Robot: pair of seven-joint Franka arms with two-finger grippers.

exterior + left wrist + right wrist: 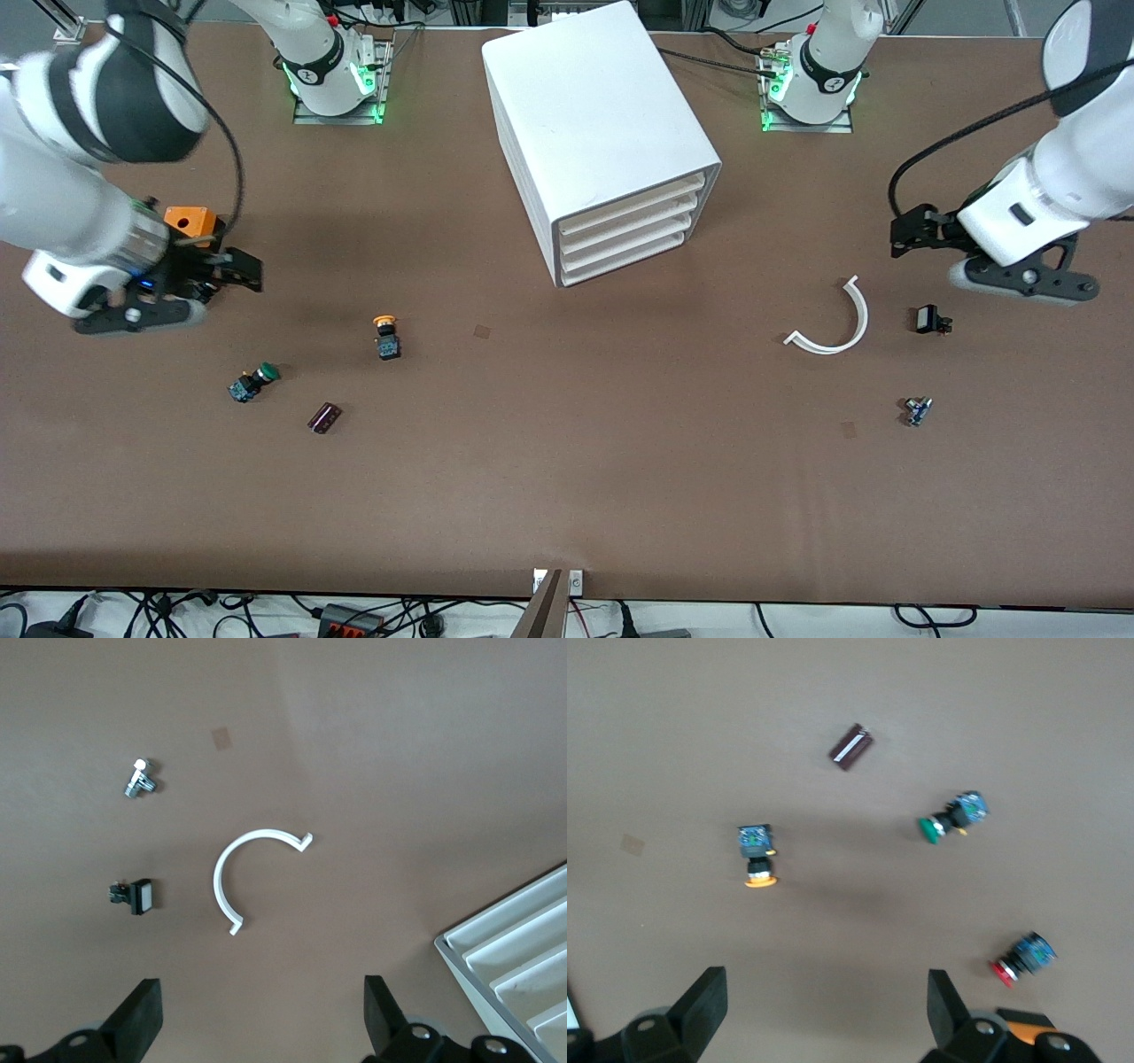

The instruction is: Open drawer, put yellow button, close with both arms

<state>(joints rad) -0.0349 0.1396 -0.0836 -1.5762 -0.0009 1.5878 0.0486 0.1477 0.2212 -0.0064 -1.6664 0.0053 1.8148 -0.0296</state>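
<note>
The white cabinet stands at the middle of the table near the robots' bases, with all four drawers shut. The drawer is the uppermost one. The yellow button lies on the table toward the right arm's end, nearer the front camera than the cabinet; it also shows in the right wrist view. My right gripper is open and empty over the table beside an orange box; in its wrist view the jaws stand wide apart. My left gripper is open and empty over the table beside a white arc, and shows wide open in its wrist view.
A green-capped button, a dark small block and an orange box lie near the yellow button. A red-capped button shows under the right wrist. A white arc, a black part and a metal part lie toward the left arm's end.
</note>
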